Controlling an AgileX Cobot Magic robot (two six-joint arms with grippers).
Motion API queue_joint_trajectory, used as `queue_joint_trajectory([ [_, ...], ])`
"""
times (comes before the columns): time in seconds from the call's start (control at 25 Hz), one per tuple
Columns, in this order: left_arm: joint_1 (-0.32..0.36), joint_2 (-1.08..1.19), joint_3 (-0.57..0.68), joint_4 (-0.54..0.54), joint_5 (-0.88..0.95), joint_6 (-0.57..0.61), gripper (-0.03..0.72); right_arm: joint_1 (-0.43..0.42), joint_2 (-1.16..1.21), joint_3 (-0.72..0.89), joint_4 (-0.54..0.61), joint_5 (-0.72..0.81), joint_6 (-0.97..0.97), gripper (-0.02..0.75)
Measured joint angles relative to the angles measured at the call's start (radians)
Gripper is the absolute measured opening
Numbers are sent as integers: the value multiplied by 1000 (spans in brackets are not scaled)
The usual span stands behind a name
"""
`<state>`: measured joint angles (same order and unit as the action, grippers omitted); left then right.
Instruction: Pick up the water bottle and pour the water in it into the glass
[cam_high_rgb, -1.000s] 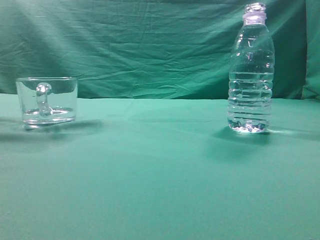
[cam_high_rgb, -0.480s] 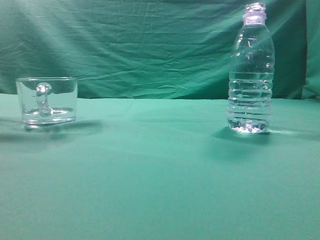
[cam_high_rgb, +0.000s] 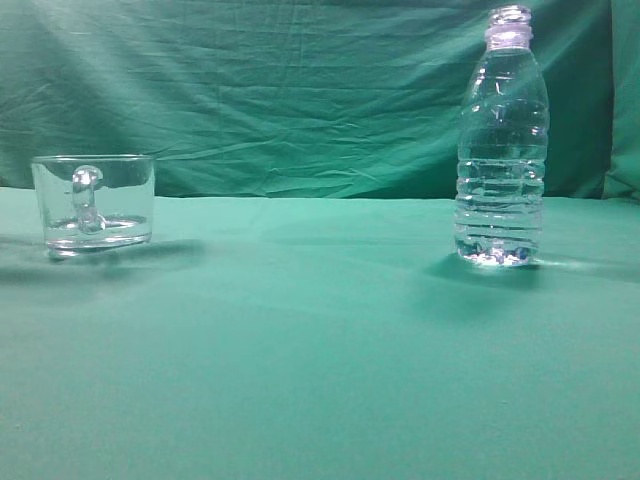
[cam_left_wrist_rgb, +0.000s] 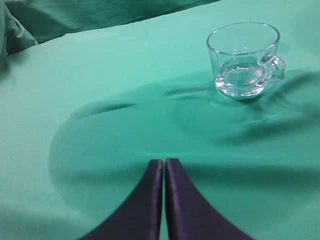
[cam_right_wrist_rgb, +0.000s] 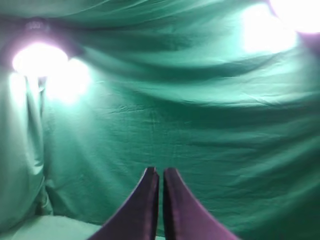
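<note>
water bottle (cam_high_rgb: 501, 150): one
glass (cam_high_rgb: 93, 203): one
left gripper (cam_left_wrist_rgb: 164, 167): one
right gripper (cam_right_wrist_rgb: 160, 175): one
green cloth (cam_high_rgb: 320, 370): one

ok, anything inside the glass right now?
The glass looks empty: only its thick clear base shows, no visible waterline. The water bottle stands apart, uncapped. A thin water film can't be ruled out.
</note>
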<state>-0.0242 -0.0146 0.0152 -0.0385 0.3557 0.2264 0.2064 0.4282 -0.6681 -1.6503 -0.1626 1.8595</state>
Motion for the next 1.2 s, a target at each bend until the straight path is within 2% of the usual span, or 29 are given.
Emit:
queue_joint_trajectory([
  [0.04, 0, 0, 0, 0, 0, 0, 0, 0, -6, 14, 63, 51, -15, 0],
  [0.12, 0, 0, 0, 0, 0, 0, 0, 0, -14, 49, 281, 171, -119, 0],
  [0.24, 0, 0, 0, 0, 0, 0, 0, 0, -18, 78, 661, 358, -488, 0],
  [0.28, 0, 0, 0, 0, 0, 0, 0, 0, -18, 82, 777, 402, -667, 0],
  [0.32, 0, 0, 0, 0, 0, 0, 0, 0, -18, 82, 777, 402, -667, 0],
  [0.36, 0, 0, 0, 0, 0, 0, 0, -1, -20, 88, 1051, 465, -1016, 0],
  [0.4, 0, 0, 0, 0, 0, 0, 0, -1, -25, 93, 1175, 495, -1198, 0],
  [0.52, 0, 0, 0, 0, 0, 0, 0, -1, -79, 141, 1425, 582, -1611, 0],
  [0.6, 0, 0, 0, 0, 0, 0, 0, -1, -142, 206, 1498, 593, -1754, 0],
  [0.68, 0, 0, 0, 0, 0, 0, 0, -1, -208, 295, 1522, 563, -1794, 0],
  [0.84, 0, 0, 0, 0, 0, 0, 0, -1, -333, 457, 1528, 491, -1808, 0],
  [1.2, 0, 0, 0, 0, 0, 0, 0, -1, -438, 655, 1535, 491, -1814, 0],
])
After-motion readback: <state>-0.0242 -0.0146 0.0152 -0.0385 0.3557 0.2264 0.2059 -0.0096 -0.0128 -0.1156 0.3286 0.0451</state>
